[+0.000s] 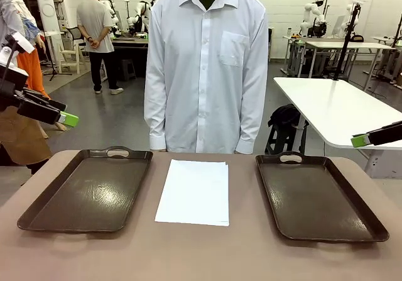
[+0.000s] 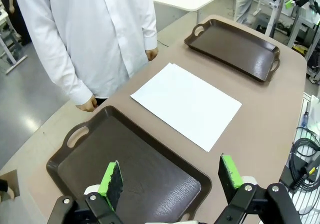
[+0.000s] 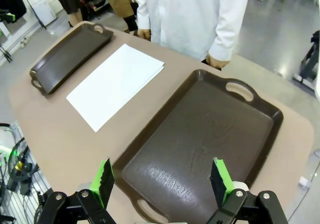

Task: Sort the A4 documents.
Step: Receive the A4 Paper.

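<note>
While both arms hang raised off the tabletop (image 1: pixel 201 249), my left pincer (image 2: pixel 172 176) stands wide, its green pads far apart with nothing between them. It looks down on the near end of the nine-o'clock tray (image 1: pixel 88 190). My right pincer (image 3: pixel 161 179) is spread just as wide and grips nothing, looking down on the near end of the three-o'clock tray (image 1: pixel 317 196).

The A4 documents (image 1: pixel 193 192) lie flat as a thin white stack in the middle of the tabletop, between the two dark brown trays and touching neither. The sheets are slightly fanned at the stack's twelve-o'clock edge. Seen from the stack, one tray sits at nine o'clock and the other at three o'clock, each with a cut-out handle at both short ends.

At twelve o'clock, just beyond the far edge, a person (image 1: pixel 207 67) in a white shirt stands with arms down, one hand (image 2: pixel 89 103) close to the tabletop's rim.
</note>
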You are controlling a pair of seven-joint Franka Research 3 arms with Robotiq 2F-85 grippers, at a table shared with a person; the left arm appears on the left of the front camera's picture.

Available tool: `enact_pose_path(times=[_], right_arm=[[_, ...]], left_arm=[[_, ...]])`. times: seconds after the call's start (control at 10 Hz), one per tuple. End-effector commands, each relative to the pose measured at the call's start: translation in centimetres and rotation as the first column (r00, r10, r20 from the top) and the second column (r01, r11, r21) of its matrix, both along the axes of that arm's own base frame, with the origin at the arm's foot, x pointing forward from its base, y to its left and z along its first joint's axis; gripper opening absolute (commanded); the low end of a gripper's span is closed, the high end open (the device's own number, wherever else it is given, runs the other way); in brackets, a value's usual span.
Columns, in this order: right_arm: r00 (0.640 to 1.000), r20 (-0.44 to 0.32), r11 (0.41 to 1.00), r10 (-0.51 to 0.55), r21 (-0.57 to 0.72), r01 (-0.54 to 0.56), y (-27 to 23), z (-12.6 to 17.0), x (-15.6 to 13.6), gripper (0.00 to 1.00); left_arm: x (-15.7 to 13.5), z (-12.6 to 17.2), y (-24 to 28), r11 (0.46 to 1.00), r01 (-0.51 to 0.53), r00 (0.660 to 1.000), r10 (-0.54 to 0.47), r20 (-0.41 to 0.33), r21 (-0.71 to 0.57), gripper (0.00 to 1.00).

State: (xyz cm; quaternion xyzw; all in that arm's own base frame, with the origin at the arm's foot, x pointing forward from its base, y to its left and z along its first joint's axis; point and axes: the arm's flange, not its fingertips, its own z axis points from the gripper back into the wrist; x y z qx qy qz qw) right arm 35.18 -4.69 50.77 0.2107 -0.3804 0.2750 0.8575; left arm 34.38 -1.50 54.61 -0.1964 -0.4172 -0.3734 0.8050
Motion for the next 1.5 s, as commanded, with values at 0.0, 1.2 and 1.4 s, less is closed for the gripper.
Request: enact_pose_path(times=[0.0,1.2,1.4], right_arm=[[0.999,0.003,0.999,0.043,-0.001,-0.043,0.8,-2.4,-1.3,1.00],[0.998,-0.037,0.997,0.041,-0.056,-0.043,1.3,-1.4,0.6,1.00],[0.998,-0.037,0.997,0.041,-0.056,-0.043,1.3,-1.4,0.6,1.00]], left_arm=[[-4.9,-6.0,-1.3,1.000,0.009,1.000,-0.009,-0.018,-0.017,1.00],[0.2,-1.3,-0.1,1.000,0.013,0.998,-0.014,-0.066,-0.015,1.00],[0.2,-1.3,-0.1,1.000,0.013,0.998,-0.014,-0.066,-0.015,1.00]])
